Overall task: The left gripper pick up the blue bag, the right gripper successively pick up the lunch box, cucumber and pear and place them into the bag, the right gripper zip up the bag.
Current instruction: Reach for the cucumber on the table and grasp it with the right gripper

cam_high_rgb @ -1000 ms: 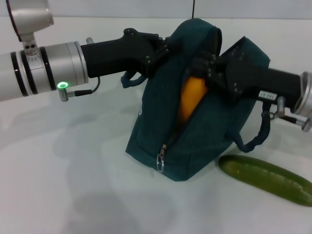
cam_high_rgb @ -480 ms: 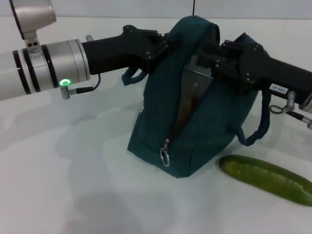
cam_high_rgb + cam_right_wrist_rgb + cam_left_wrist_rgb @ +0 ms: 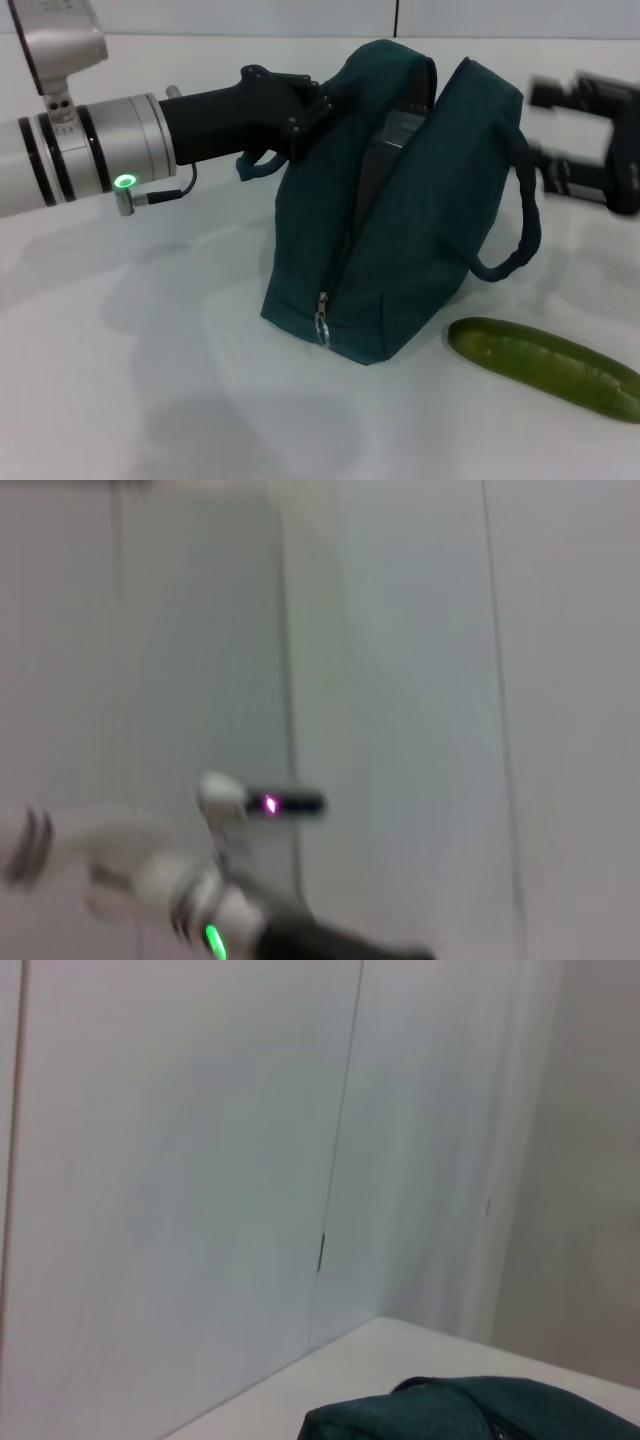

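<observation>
The blue bag stands on the white table, unzipped, its mouth gaping upward. My left gripper is shut on the bag's upper left rim and holds it up. The bag's top edge also shows in the left wrist view. The grey lunch box shows inside the opening. The pear is hidden. The zipper pull hangs low on the front seam. My right gripper is off to the bag's right, clear of it, open and empty. The cucumber lies on the table at the front right.
A loop handle hangs off the bag's right side, above the cucumber. White walls rise behind the table. The right wrist view shows only the wall and my left arm with its green light.
The right gripper has let go of the pear inside the bag and pulled out to the right. The pear no longer shows in the opening. The left gripper still holds the rim.
</observation>
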Controlling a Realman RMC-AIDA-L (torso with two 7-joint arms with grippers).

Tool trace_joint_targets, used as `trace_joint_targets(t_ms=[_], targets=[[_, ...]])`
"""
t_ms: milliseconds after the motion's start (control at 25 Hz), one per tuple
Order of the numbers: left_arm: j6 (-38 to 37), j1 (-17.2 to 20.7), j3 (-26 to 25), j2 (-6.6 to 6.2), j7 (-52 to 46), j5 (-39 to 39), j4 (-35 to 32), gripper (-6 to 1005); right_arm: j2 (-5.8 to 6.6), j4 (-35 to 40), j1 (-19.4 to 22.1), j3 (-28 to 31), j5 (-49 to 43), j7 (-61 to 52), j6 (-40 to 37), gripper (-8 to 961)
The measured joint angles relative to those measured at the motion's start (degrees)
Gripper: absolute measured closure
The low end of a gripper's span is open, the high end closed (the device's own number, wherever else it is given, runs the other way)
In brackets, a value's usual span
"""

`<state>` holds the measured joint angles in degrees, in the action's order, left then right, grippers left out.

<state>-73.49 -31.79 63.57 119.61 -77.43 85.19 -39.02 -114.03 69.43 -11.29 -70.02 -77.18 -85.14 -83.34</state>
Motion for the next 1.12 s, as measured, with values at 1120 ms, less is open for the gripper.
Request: trace_joint_targets(t_ms=[1120], targets=[[0.19,-1.83,0.06,-0.05,0.75,0.91,0.79,947,-1.22,14.48,-9.34,-4.74,-51.75,-42.09,-12.98,207]])
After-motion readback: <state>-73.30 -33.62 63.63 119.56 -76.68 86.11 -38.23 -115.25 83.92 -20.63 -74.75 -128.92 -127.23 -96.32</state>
